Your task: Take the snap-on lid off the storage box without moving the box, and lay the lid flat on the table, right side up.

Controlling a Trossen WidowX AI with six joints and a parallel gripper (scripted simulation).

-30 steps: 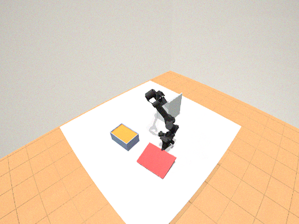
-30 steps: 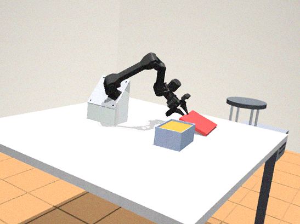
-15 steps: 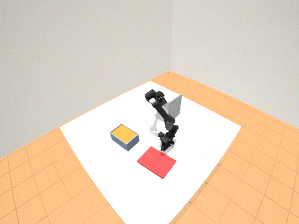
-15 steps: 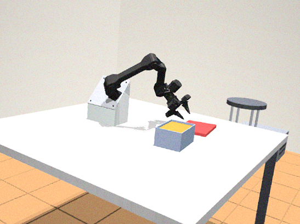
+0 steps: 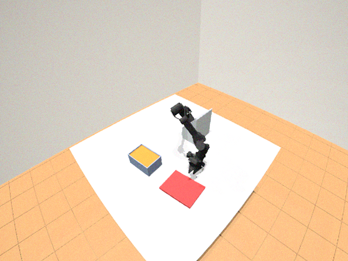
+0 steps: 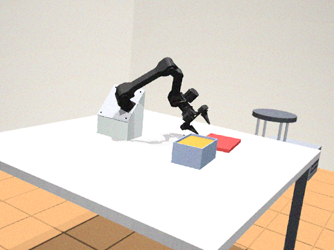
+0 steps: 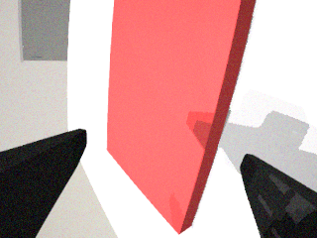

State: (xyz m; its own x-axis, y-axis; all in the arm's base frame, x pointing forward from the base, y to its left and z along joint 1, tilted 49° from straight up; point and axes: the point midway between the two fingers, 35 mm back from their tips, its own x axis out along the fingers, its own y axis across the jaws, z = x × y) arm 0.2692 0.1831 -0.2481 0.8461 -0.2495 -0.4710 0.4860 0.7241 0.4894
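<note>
The red lid lies on the table, looking flat, with its smooth, plain face up; no hollow side shows. The grey-blue storage box stands upright and open beside it, apart from the lid, with an orange-yellow surface inside its rim. My gripper is wide open and empty. It hangs a little above the table at the lid's edge nearest the arm's base, its fingers spread to either side in the wrist view. The lid's underside is hidden.
The arm's pale wedge-shaped base mount stands on the white table, behind the gripper. A dark round stool stands beyond the table's far edge.
</note>
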